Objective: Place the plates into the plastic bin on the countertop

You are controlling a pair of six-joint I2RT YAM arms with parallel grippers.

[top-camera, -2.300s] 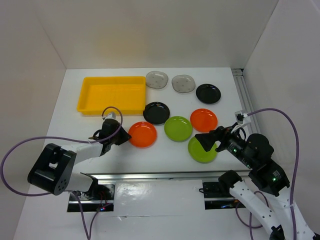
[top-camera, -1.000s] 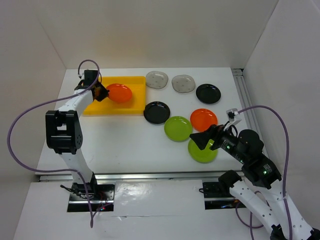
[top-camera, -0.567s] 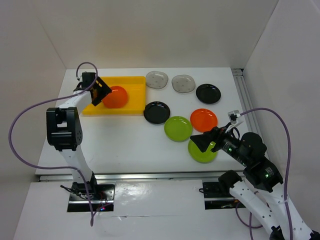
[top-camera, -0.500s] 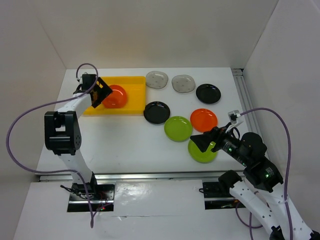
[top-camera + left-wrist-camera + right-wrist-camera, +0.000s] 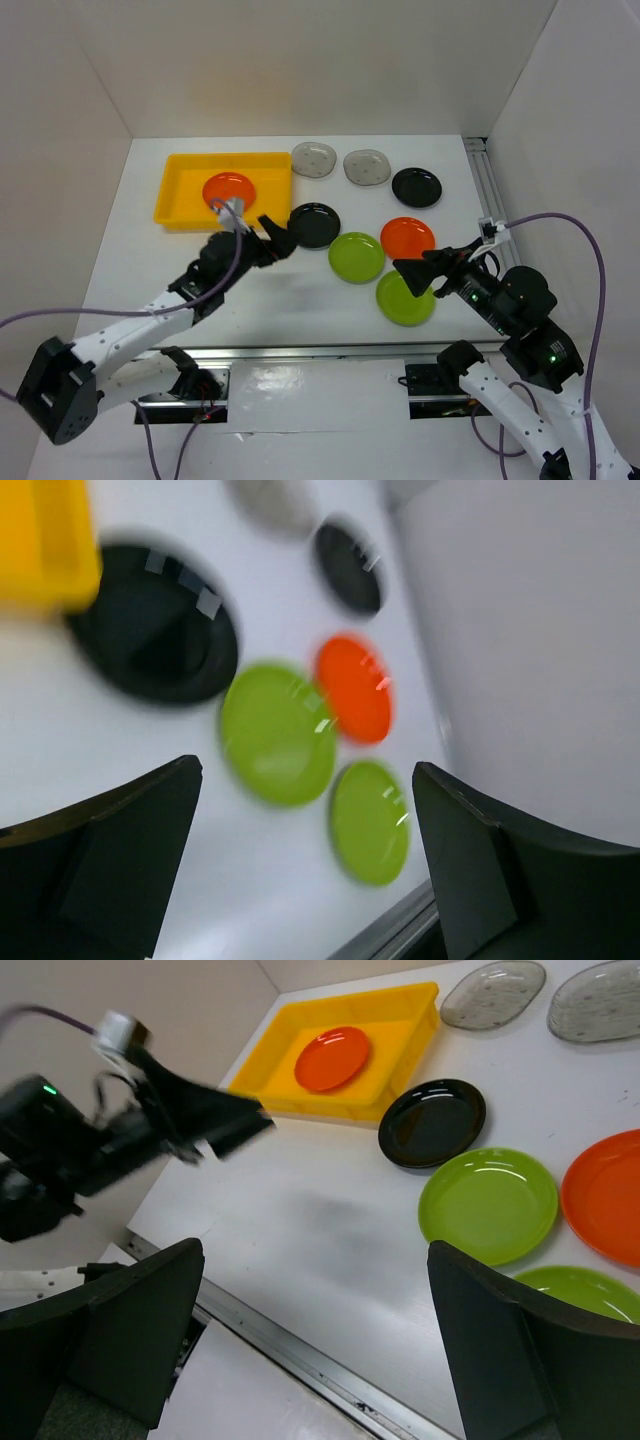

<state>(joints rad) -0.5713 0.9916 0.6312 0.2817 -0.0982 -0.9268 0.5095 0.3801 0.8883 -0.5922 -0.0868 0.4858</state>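
One round orange plate (image 5: 229, 187) in yellow bin (image 5: 183, 192) | left hand (image 5: 279, 237), right hand (image 5: 410, 279): spread, empty

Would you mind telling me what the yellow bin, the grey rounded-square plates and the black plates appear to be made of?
The yellow bin looks like moulded plastic: even colour and a soft sheen. The grey plates look see-through and speckled, so probably translucent plastic or glass. The black plates are glossy with bright highlights. They could be glazed ceramic or hard plastic; I cannot tell which.
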